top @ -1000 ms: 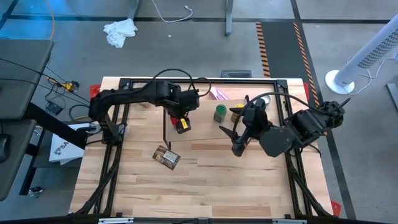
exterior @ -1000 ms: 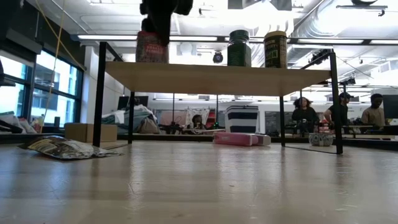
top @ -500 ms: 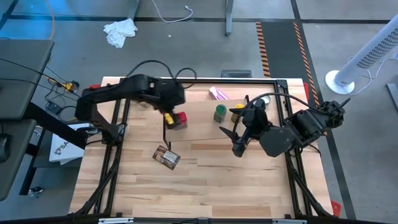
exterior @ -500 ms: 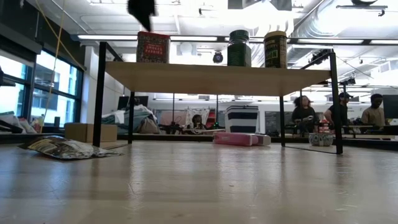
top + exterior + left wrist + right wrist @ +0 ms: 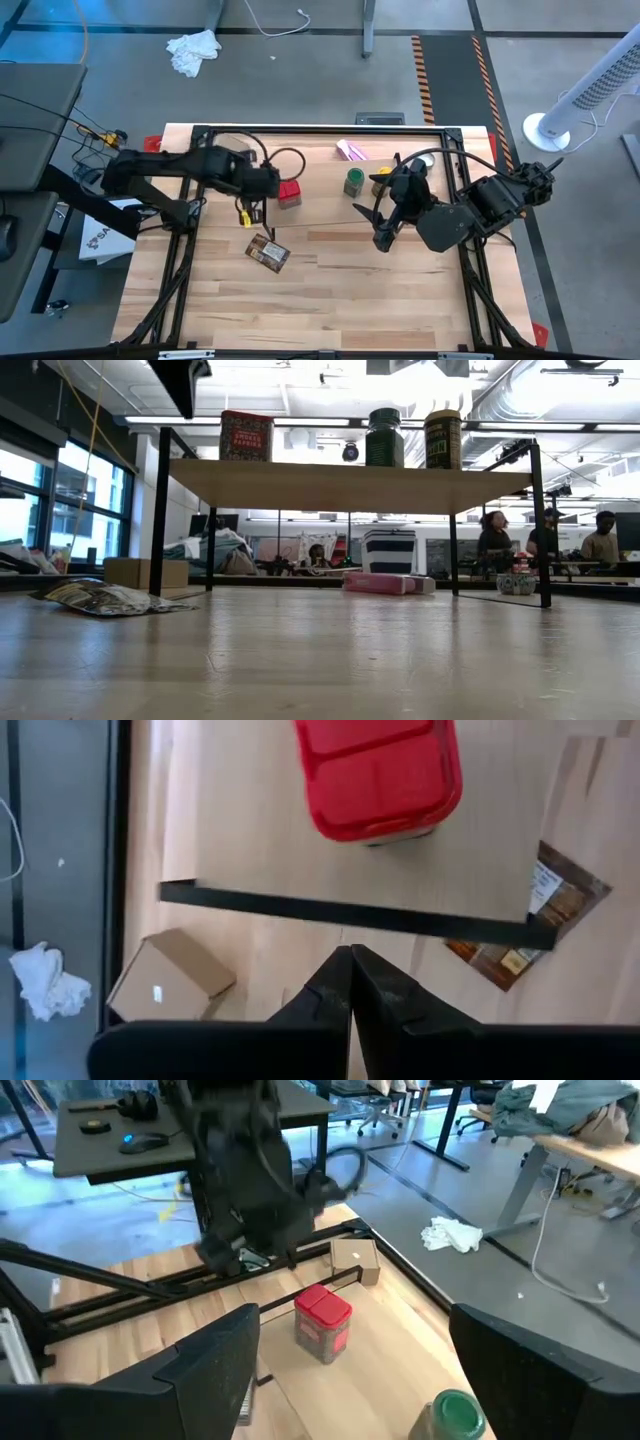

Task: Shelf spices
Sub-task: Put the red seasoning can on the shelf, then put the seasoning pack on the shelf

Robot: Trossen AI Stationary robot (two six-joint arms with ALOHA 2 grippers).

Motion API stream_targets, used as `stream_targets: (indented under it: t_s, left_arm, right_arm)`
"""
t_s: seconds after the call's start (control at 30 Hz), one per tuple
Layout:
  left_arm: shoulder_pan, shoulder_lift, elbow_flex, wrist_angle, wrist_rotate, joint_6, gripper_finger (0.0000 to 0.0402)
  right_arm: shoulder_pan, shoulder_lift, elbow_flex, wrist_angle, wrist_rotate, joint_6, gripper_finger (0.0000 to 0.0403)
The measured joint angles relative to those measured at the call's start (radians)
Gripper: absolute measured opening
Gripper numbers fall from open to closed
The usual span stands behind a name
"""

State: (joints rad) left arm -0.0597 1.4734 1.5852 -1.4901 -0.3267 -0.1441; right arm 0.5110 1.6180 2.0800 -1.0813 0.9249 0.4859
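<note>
Red box (image 5: 290,193): standing upright on the shelf (image 5: 350,472), at the end nearest the left arm; the low view shows it free, nothing touching it.
Green-lidded jar (image 5: 354,181): on the shelf top at about 3 o'clock from the red box in the high view, well apart from it.
Yellow jar (image 5: 381,180): just beside the green-lidded jar, again toward 3 o'clock; the two stand as a pair in the low view.
Brown packet (image 5: 268,253): flat on the table, at about 7 o'clock from the red box, off the shelf.
Shelf: light plank on thin black legs, three containers on top.
Left gripper (image 5: 350,982): fingers pressed together and holding nothing, just beside the red box at its 9 o'clock in the high view, apart from it.
Right gripper (image 5: 378,226): jaws spread wide with nothing between them, at about 8 o'clock from the yellow jar, high over the shelf.
Cardboard box (image 5: 170,976): on the table past the shelf's end, seen from the left wrist.
Pink packet (image 5: 351,150): near the table's far edge, about 12 o'clock from the green-lidded jar.
Table (image 5: 330,290): light wood, bare across the near half.
</note>
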Motion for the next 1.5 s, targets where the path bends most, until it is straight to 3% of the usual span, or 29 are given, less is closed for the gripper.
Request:
stream_targets:
  t_s: [0.17, 0.6, 0.93, 1.03, 1.17, 1.33, 1.5]
  left_arm:
    - [0.000, 0.003, -0.082, 0.124, -0.009, 0.000, 0.0001]
    - [0.007, 0.070, -0.084, 0.239, -0.100, 0.017, 0.0000]
    - [-0.034, 0.117, -0.071, 0.489, -0.038, 0.000, 0.0000]
    - [-0.053, 0.113, -0.036, 0.495, 0.011, 0.051, 0.0000]
    - [-0.078, 0.084, 0.008, 0.496, -0.025, 0.123, 0.0000]
    - [-0.076, 0.072, 0.013, 0.466, -0.071, 0.155, 0.0000]
    - [-0.076, 0.032, 0.012, 0.306, -0.062, 0.087, 0.0000]
  right_arm:
    - [0.000, 0.000, 0.000, 0.000, -0.020, 0.034, 0.0322]
    - [0.001, 0.001, 0.000, 0.000, -0.039, 0.041, 0.0322]
    - [0.000, 0.022, 0.000, 0.001, -0.045, 0.040, 0.0322]
    - [0.000, 0.029, 0.000, 0.001, -0.057, 0.038, 0.0322]
    - [0.000, 0.030, 0.000, 0.000, -0.069, 0.043, 0.0322]
    - [-0.003, 0.055, 0.001, -0.030, -0.204, 0.141, 0.0322]
    - [0.018, 0.153, -0.001, -0.136, -0.280, 0.232, 0.0322]
